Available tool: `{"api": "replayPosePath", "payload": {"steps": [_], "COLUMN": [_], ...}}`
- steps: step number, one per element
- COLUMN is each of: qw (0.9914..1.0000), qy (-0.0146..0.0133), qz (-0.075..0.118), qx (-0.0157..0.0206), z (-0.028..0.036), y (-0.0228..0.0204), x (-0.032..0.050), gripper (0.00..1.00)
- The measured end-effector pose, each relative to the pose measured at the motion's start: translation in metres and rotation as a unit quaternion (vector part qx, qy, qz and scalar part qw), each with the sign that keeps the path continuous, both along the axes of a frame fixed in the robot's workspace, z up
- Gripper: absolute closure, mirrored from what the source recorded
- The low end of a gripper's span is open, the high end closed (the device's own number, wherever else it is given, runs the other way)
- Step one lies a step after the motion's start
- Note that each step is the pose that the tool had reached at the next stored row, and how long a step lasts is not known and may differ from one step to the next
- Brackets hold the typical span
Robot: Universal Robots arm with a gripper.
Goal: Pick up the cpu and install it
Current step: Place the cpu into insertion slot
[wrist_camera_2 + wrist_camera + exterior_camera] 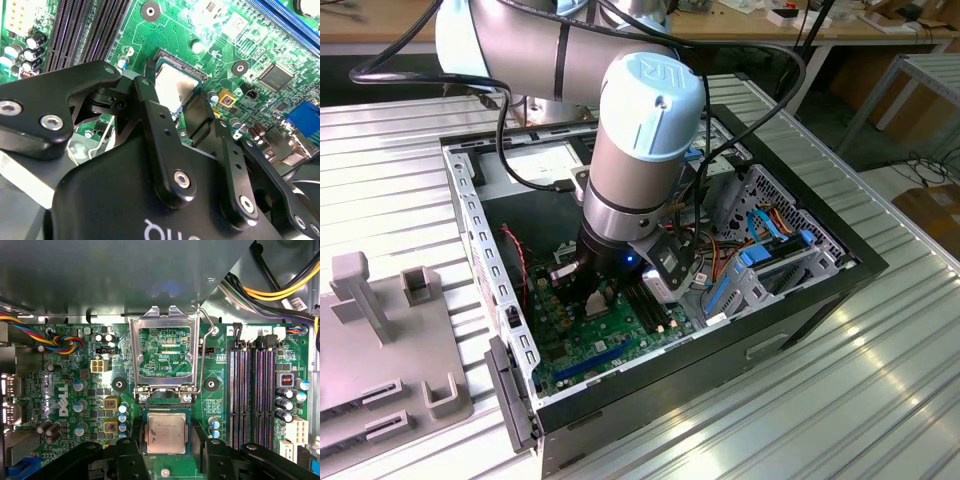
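Reaches with the arm [640, 130] down into an open computer case [470, 230] lying on a ribbed metal table [840, 400]. Holds the gripper [167, 444] low over the green motherboard [220, 407], right at the cpu [166, 434]. Shows, in the first wrist view, the cpu lying flat and square at the socket place, just next to the hinge end of the metal socket frame [165, 383], near the long black memory slots [250, 395] but apart from them. Shows also the frame tipped up and open, with its wire lever [201, 355] raised along one side. Has the gripper closed on the chip. Cannot tell whether fully seated or resting a little above the contacts: looks slightly slanted in the second wrist view, perhaps only from the camera angle. Seems to be the installing step, with the picking up done: chip at the socket, not yet locked under the frame. Calls, by judgement, for much care: keeping the chip level, matching its edges to the socket, using almost no downward force, and avoiding any sideways drag across the fine contacts.
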State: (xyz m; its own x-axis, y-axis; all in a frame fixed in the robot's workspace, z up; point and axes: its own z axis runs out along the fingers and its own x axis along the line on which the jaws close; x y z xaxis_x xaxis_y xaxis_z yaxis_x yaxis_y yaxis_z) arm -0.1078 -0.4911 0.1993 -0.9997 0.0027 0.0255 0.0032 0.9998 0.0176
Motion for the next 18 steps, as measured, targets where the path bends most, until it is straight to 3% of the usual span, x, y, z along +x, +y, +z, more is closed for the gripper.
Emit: {"api": "replayPosePath", "payload": {"steps": [18], "qw": [1.0], "qy": [0.0], "qz": [0.003], "qx": [0.0], "z": [0.0017], "y": [-0.0002], "x": [-0.0001], "gripper": [0.53]}}
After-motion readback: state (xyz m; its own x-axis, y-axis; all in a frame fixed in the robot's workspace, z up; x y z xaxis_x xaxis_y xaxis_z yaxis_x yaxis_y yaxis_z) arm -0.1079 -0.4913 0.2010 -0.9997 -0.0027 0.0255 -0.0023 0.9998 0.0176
